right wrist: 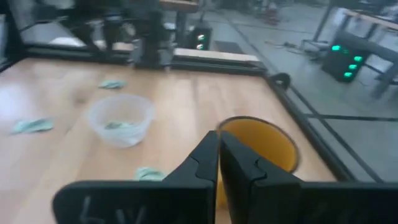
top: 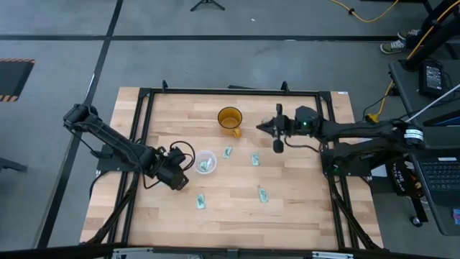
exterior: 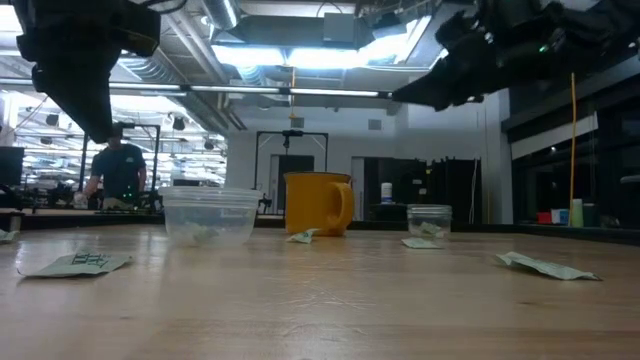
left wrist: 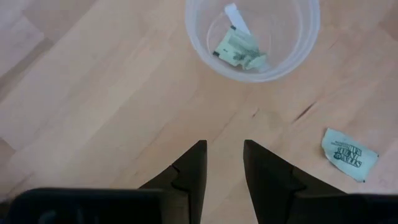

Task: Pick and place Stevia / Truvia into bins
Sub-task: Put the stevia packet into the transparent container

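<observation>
Worktop from above: we count five loose packets, one hidden by the left arm, one just right of the wide cup, one further right, two nearer the front edge. The left gripper sits close beside the wide cup, empty; we judge it is placed for a drop or between picks. The right gripper is moving by the amber cup

Low view: wide cup holds something pale at its bottom; the narrow glassy cup stands right of the amber cup, with a packet at its foot. Other packets lie flat, well apart. A person stands far behind

Left wrist view: fingers slightly apart, holding nothing; cup ahead already contains packets. A loose packet lies near, likely the next pick

Right wrist view: fingers pressed together, empty, over the amber cup; wide cup beyond
</observation>
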`<state>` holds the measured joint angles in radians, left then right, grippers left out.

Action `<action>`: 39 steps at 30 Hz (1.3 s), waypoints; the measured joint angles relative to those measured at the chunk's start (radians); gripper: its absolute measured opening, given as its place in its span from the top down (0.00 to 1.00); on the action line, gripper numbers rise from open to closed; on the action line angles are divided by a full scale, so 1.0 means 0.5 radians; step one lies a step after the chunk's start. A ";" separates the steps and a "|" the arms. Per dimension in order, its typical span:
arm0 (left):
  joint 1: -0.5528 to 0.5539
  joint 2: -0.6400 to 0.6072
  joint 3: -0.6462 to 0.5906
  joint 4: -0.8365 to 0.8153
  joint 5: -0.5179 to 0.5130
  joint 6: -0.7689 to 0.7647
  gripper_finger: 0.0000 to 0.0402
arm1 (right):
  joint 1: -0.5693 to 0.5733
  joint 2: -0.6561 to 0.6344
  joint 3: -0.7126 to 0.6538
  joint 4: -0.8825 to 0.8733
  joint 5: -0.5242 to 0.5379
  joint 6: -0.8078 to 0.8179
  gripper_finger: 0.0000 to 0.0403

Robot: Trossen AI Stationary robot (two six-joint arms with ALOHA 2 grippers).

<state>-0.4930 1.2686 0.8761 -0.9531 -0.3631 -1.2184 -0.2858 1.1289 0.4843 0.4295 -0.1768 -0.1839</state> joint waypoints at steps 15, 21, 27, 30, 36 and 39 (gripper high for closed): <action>-0.135 0.001 -0.003 -0.001 0.175 -0.512 0.75 | 0.631 -0.382 0.000 -0.569 0.414 0.065 0.99; -0.173 0.100 -0.004 -0.144 0.346 -0.756 0.75 | 0.833 -0.376 0.000 -0.552 0.416 0.081 0.97; -0.205 0.266 -0.005 -0.211 0.412 -0.976 0.75 | 0.858 -0.376 0.000 -0.529 0.420 0.087 0.96; -0.205 0.351 -0.005 -0.207 0.406 -1.035 0.75 | 0.857 -0.376 0.000 -0.529 0.421 0.087 0.96; -0.205 0.523 -0.005 -0.208 0.411 -1.157 0.75 | 0.857 -0.376 0.000 -0.529 0.421 0.088 0.96; -0.205 0.601 -0.005 -0.207 0.429 -1.185 0.75 | 0.857 -0.376 0.000 -0.529 0.421 0.088 0.96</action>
<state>-0.5957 1.5692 0.8734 -1.0569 -0.1486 -1.8108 0.1429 0.9409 0.4843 0.1648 0.0338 -0.1398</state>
